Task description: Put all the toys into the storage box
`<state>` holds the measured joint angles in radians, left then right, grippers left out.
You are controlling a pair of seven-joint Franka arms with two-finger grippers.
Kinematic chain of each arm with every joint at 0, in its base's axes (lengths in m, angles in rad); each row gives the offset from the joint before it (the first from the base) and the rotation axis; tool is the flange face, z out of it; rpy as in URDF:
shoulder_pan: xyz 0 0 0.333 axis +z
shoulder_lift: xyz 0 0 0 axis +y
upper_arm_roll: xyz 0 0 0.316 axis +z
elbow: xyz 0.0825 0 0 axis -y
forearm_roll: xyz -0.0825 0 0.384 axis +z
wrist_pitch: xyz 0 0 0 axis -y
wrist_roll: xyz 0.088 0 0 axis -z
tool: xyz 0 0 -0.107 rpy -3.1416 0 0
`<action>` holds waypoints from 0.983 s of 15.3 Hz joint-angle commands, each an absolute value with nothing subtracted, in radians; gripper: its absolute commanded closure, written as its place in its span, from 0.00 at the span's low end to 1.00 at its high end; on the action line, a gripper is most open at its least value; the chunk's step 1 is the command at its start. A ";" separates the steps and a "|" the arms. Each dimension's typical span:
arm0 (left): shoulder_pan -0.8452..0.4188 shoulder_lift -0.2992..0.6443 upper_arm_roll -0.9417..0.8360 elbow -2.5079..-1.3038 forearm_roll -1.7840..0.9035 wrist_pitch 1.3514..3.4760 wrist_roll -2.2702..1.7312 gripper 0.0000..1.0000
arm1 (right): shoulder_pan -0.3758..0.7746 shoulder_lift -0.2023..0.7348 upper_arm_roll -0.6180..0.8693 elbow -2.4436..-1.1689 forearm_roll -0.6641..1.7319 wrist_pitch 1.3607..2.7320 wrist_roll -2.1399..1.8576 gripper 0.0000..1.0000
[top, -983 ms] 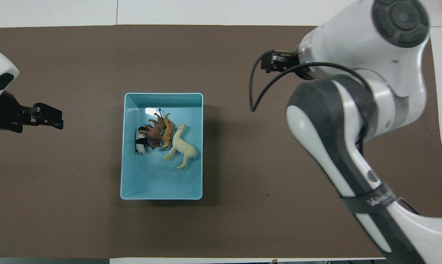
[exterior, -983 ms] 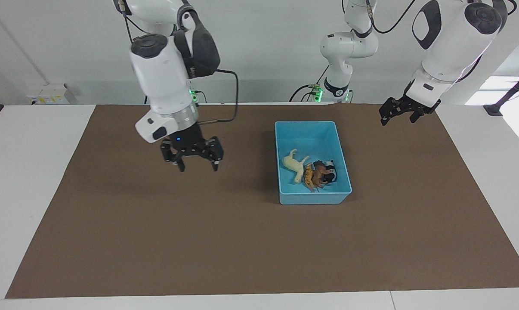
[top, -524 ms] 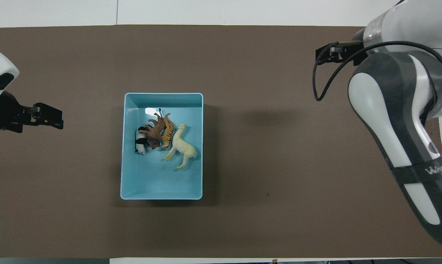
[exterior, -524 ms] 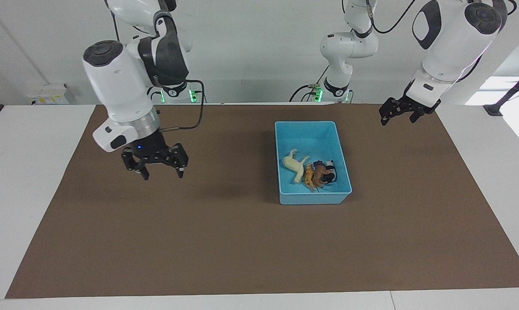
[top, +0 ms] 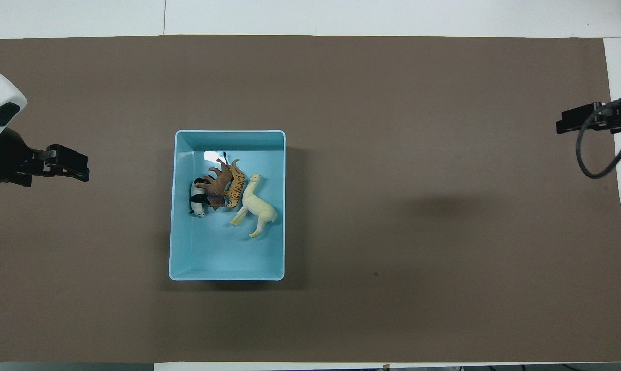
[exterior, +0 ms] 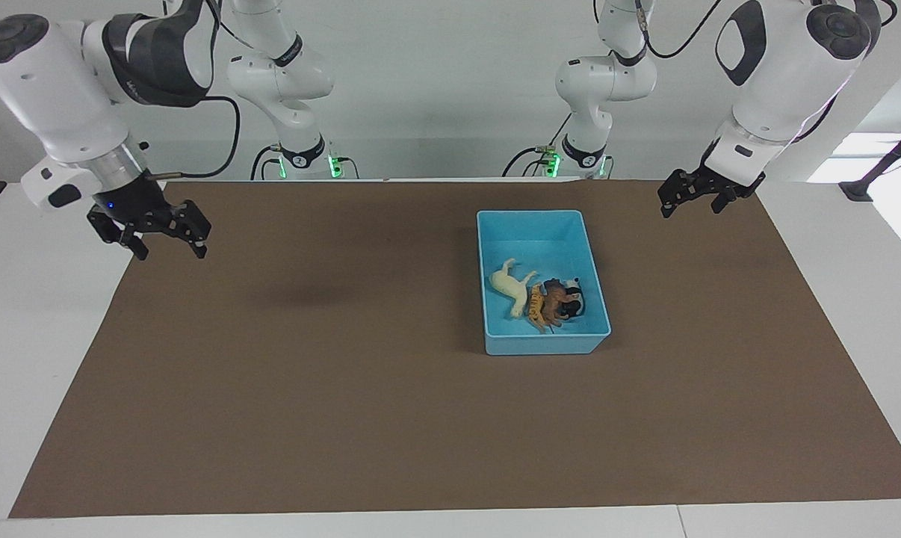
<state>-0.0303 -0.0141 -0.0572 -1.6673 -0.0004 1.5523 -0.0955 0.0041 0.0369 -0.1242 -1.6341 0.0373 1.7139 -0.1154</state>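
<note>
Right gripper [exterior: 165, 243]: jaws spread, nothing between them, raised over the edge of the brown mat [exterior: 391, 418] at the right arm's end of the tabletop [exterior: 32, 314]. Left gripper [exterior: 691, 202]: jaws spread, empty, raised over the mat near its edge at the left arm's end, about halfway along that edge. Both stand well apart from the storage box [top: 227, 270].

The storage box rests on the mat, toward the left arm's end. All four toys lie inside it, on their sides, in the half farther from the robots. The cream llama [top: 256, 207] lies on the side toward the right arm's end. The tiger [top: 235, 185], lion [top: 219, 181] and panda [top: 197, 198] are bunched together and touching, the tiger just beside the llama and the panda nearest the wall toward the left arm's end.
</note>
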 commanded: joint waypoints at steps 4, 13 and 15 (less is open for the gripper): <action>-0.015 -0.020 -0.063 -1.666 -0.012 1.549 -0.089 0.00 | -0.043 -0.032 -0.098 -1.644 -0.018 1.496 -0.173 0.00; -0.015 -0.020 -0.063 -1.664 -0.012 1.549 -0.089 0.00 | -0.044 -0.021 -0.094 -1.592 -0.051 1.528 -0.166 0.00; -0.015 -0.021 -0.063 -1.666 -0.012 1.549 -0.089 0.00 | -0.044 -0.021 -0.094 -1.594 -0.043 1.528 -0.141 0.00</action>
<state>-0.0302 -0.0141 -0.0572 -1.6673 -0.0004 1.5523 -0.0955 -0.0294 -0.0278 -0.1053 -1.5992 -0.0310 1.5152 -0.1532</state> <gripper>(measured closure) 0.000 0.000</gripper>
